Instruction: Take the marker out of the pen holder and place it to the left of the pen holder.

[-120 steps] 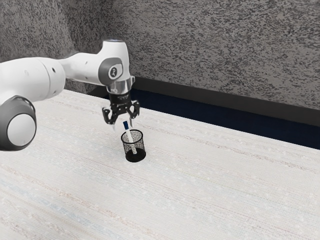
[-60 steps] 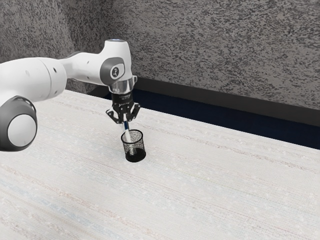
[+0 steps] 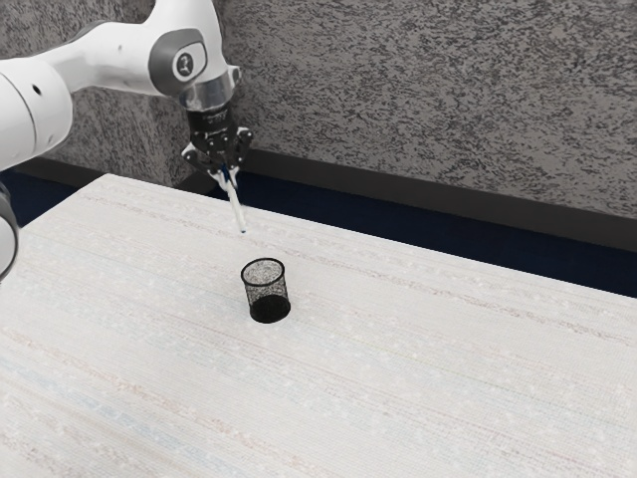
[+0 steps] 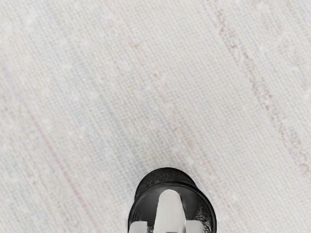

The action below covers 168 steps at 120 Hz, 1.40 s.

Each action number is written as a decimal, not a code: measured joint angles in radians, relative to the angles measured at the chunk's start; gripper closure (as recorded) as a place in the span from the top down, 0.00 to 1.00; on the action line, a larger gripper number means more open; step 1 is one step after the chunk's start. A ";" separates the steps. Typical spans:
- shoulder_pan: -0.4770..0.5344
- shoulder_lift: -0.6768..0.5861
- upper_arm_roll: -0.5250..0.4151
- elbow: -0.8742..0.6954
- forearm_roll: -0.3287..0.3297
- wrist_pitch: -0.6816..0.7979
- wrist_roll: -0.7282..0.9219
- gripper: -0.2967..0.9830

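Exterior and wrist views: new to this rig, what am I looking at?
The exterior view comes from a camera at the side of a jointed robot arm, which reaches in from that view's upper left. At its end, the black two-finger end effector grips a white marker, tilted and up in the air. An empty black mesh pen holder stands upright on the pale table. The wrist view comes from a camera on the arm's hand, looking down at the table, with the marker and pen holder at its lower edge.
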 joint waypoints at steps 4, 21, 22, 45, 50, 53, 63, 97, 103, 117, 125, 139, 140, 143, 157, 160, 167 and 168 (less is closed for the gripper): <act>0.027 -0.001 -0.004 0.001 -0.003 -0.004 0.001 0.17; 0.181 0.090 -0.078 0.069 -0.015 -0.017 0.010 0.17; 0.186 0.101 -0.079 0.076 -0.015 -0.017 0.011 0.17; 0.309 0.260 -0.120 0.202 -0.017 -0.020 0.031 0.18; 0.318 0.275 -0.126 0.213 -0.018 -0.020 0.036 0.18; 0.321 0.280 -0.130 0.217 -0.023 -0.021 0.038 0.18; 0.349 0.297 -0.132 0.219 -0.115 -0.063 0.045 0.18; 0.391 0.360 -0.107 0.197 -0.372 -0.217 0.058 0.18; 0.392 0.370 -0.100 0.191 -0.410 -0.238 0.057 0.17; 0.403 0.397 -0.095 0.181 -0.480 -0.279 0.052 0.17; 0.405 0.406 -0.095 0.173 -0.508 -0.294 0.049 0.17; 0.406 0.419 -0.094 0.169 -0.532 -0.312 0.044 0.17; 0.406 0.420 -0.094 0.168 -0.533 -0.313 0.043 0.17; 0.406 0.422 -0.094 0.168 -0.535 -0.316 0.042 0.17; 0.406 0.426 -0.093 0.169 -0.542 -0.324 0.038 0.18; 0.406 0.426 -0.094 0.169 -0.543 -0.325 0.038 0.18; 0.406 0.426 -0.094 0.168 -0.549 -0.320 0.036 0.27; 0.406 0.426 -0.094 0.168 -0.550 -0.319 0.036 0.29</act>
